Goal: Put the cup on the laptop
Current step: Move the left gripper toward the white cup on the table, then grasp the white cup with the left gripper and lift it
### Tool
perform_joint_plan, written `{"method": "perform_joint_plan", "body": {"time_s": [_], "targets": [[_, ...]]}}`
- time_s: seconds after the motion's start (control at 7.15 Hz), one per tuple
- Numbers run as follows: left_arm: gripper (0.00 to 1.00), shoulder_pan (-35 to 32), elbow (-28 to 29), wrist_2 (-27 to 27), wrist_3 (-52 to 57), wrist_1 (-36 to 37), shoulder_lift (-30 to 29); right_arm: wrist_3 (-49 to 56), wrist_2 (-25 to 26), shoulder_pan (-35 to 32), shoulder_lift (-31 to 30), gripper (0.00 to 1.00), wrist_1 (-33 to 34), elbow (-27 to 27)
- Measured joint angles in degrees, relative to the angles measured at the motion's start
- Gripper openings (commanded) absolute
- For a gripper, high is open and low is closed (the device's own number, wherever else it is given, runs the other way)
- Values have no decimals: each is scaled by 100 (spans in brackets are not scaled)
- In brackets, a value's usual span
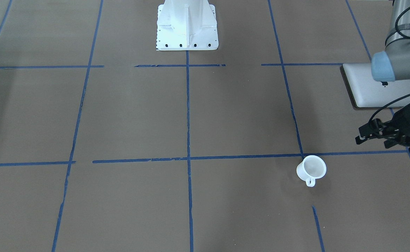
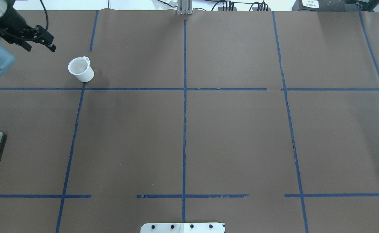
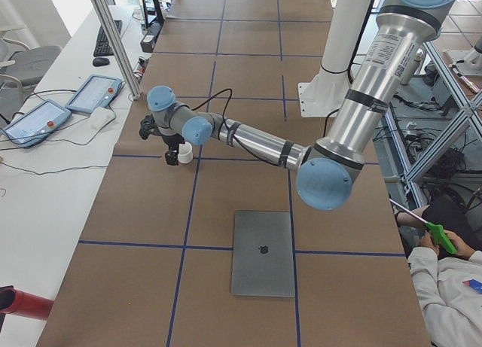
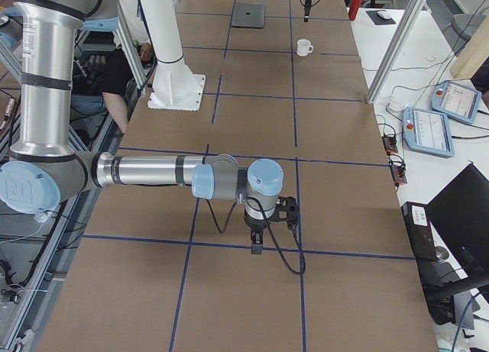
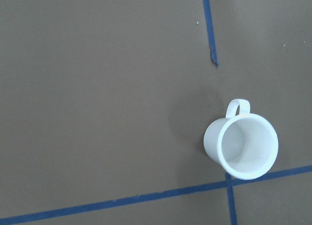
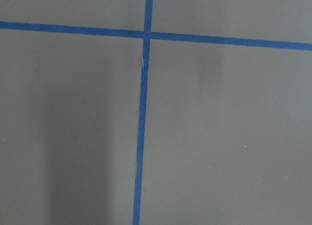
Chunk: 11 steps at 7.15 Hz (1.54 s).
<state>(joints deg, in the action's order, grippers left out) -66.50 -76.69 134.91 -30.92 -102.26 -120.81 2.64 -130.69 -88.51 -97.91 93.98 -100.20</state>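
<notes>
Overhead exterior gives you the clearest picture: the cup (image 2: 81,69) stands upright on the brown table (image 2: 234,139), on the robot's left side and towards the far edge. It sits just beyond a crossing of the blue tape lines (image 2: 184,129), and its loop handle points away from the robot. The left wrist view looks straight down into the mouth of the cup, and you can see that it is empty.

The laptop (image 3: 263,253) lies closed and flat at the table's left end, logo up, well apart from the cup. In the overhead view only a strip of it shows at the picture's edge.

Your left gripper (image 2: 42,45) hangs above the table near the cup, out to its left and a little farther from the robot, and it touches neither the cup nor the laptop. Its jaws look spread apart with nothing between them, though the dark fingers are small and steeply angled in both views that catch them. In the front-facing view the left arm's wrist passes over part of the laptop lid.

Your right gripper (image 4: 256,245) points down over a tape crossing at the table's other end. It shows only in the exterior right view, so you cannot tell how wide it stands. Its wrist camera sees only bare table and tape.
</notes>
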Motion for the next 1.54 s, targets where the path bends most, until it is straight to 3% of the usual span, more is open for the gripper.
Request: {"method": "perform_joint_plan", "body": {"time_s": [0.56,0.84,0.98,1.12,1.26,1.54], "targets": [[97,567,1592,-516,-727,-906,-983,0,0,0,0,100,3,0],[87,764,1881,-843,-786,-1073,-1128,0,0,0,0,100,0,0],[69,853,1954,-941,-803,-1167,-1124,0,0,0,0,100,0,0],[34,922,1991,-979,-813,-1272,-1093,0,0,0,0,100,1,0],[5,954,2008,-989,-815,-1336,-1061,0,0,0,0,100,1,0],[0,967,2016,-998,-813,-1371,-1037,0,0,0,0,100,0,0]]}}
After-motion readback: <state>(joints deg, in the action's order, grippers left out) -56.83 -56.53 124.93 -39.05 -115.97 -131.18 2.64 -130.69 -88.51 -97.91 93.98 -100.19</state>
